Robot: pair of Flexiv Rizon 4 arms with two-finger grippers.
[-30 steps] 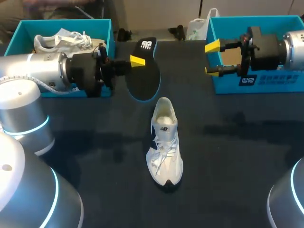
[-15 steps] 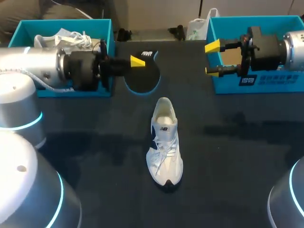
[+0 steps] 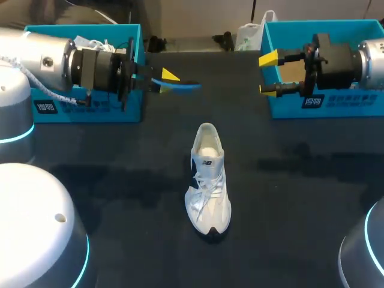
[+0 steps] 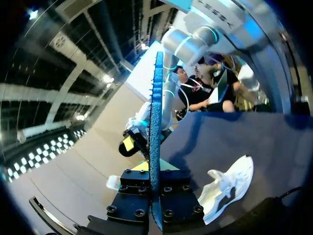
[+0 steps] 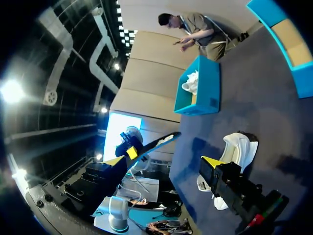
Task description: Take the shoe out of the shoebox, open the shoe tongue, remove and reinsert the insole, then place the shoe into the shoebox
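A white shoe (image 3: 208, 180) lies on the dark table's middle, its heel toward the far side and its opening showing. My left gripper (image 3: 165, 80) hangs above the table beyond the shoe, shut on the dark, blue-edged insole (image 3: 182, 86), which I see edge-on. In the left wrist view the insole (image 4: 155, 122) stands on edge between the gripper's (image 4: 155, 183) fingers, with the shoe (image 4: 227, 188) below. My right gripper (image 3: 268, 75) is open and holds nothing, at the near left corner of the right shoebox (image 3: 336, 105). Its wrist view shows the shoe (image 5: 238, 146) and insole (image 5: 157, 142) ahead.
A teal box (image 3: 129, 108) at the far left holds another white shoe (image 3: 90, 43), mostly behind my left arm. A white bag (image 3: 249, 36) stands at the far edge between the two boxes. Bare table surrounds the shoe.
My left wrist has turned, bringing the insole from flat-on to edge-on, and the arm has moved only a little. The right arm and the shoe have kept still.
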